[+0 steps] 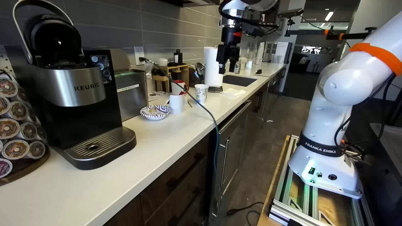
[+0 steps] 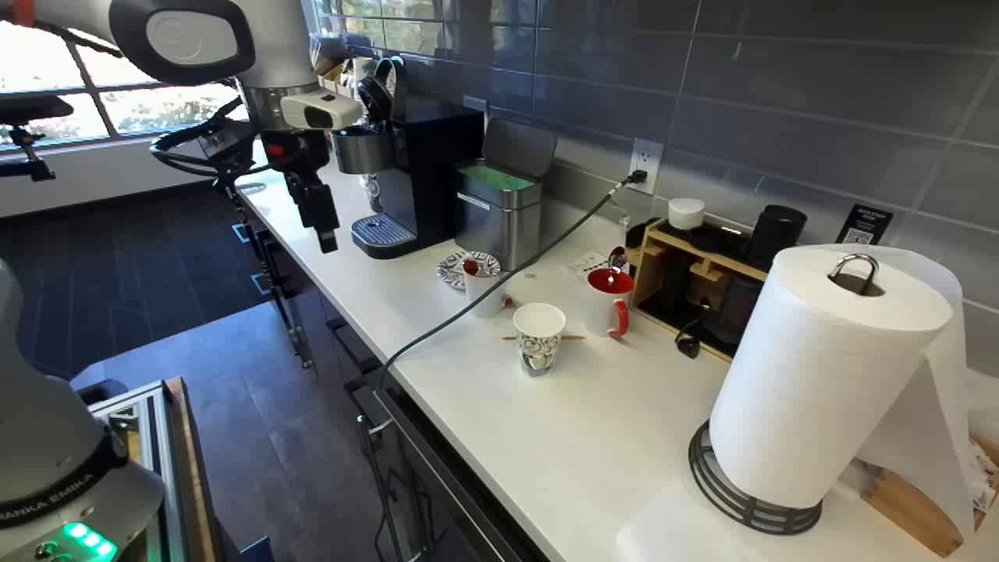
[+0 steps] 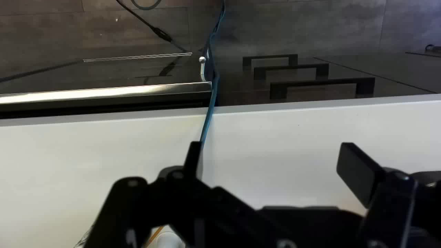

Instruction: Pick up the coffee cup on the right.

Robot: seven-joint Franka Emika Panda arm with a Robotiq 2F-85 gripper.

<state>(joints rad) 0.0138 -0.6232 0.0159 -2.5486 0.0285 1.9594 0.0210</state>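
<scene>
Tool (image 1: 227, 66), in an exterior view, hangs well above cup height; the red-lined mug (image 1: 177, 88), which I take for the coffee cup, stands upright on the surface (image 1: 176, 135), lower and nearer the wall (image 1: 163, 34). In an exterior view, that mug (image 2: 607, 303) sits between the paper cup (image 2: 538, 341) and the wooden rack (image 2: 705, 271), its vertical axis wallward of the tool (image 2: 326, 238) and nearer the paper-towel roll (image 2: 827, 390). In the wrist view, the fingers (image 3: 356, 174) are spread wide, with nothing gripped; I cannot pick out the mug. Likely reach: toward wall and roll, then down.
</scene>
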